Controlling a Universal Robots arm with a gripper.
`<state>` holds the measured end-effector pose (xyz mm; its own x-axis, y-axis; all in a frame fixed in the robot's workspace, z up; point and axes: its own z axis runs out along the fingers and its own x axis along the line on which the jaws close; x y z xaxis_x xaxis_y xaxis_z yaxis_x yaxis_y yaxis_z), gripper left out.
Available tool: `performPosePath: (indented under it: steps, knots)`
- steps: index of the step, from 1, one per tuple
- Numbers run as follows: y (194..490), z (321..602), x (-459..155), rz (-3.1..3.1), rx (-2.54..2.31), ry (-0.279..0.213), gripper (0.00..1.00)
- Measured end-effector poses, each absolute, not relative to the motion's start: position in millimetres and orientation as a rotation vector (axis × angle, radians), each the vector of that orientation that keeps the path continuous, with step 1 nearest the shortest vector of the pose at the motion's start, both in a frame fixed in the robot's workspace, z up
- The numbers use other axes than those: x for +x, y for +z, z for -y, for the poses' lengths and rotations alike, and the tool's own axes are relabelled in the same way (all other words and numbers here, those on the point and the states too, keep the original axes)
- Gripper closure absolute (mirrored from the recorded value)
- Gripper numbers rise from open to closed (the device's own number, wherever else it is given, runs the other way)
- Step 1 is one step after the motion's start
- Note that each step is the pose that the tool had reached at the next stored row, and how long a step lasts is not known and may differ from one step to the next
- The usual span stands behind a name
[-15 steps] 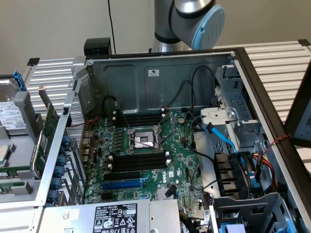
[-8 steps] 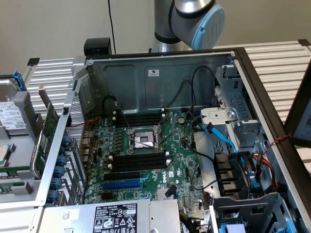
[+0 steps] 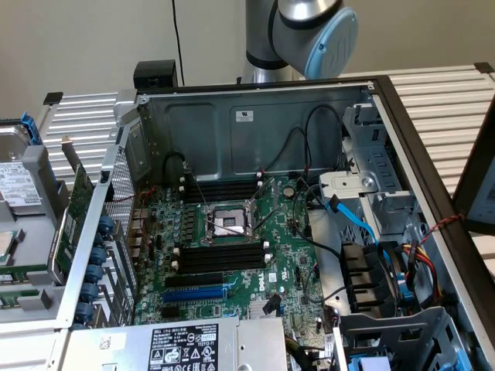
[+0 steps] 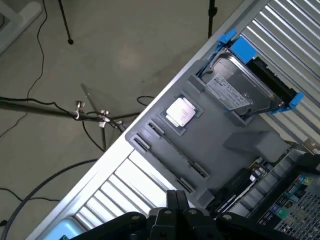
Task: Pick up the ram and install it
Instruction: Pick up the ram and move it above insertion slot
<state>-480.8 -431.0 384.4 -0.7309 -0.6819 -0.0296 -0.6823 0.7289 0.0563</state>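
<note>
Two thin green strips sit edge-up in the gray tray point(image 3: 35, 166) at the exterior view's left, outside the computer case point(image 3: 255, 116). The strip next to the processor chip point(image 3: 4, 246) appears to be the ram point(image 3: 19, 272); whether the second strip is another stick cannot be told. In the wrist view the ram point(image 4: 178, 149) appears as a long narrow dark line across the tray point(image 4: 240, 135), between the processor chip point(image 4: 180, 111) and the gripper point(image 4: 177, 195).

The gripper hangs above the tray edge, apart from the ram. Its jaws are closed together, with nothing visible between them.

A hard drive point(image 4: 235, 85) in a blue bracket occupies the tray beyond the processor chip. In the exterior view the hard drive point(image 3: 14, 185) lies at the far left.

A green expansion card point(image 3: 75, 212) with a metal bracket stands tilted between the tray and the case wall.

Inside the case, the motherboard point(image 3: 286, 247) carries long black memory slots point(image 3: 224, 256) on both sides of the open processor socket point(image 3: 230, 224). The slots hold no sticks. Blue cables point(image 3: 348, 216) run toward the exterior view's right. The robot arm point(image 3: 309, 31) rises behind the case.
</note>
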Motion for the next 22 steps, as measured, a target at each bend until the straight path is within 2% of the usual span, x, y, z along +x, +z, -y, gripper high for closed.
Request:
performPosePath:
  steps: [22]
  knots:
    - [383.7, 431.0, -480.7, -2.637, -1.715, 0.1, 0.9]
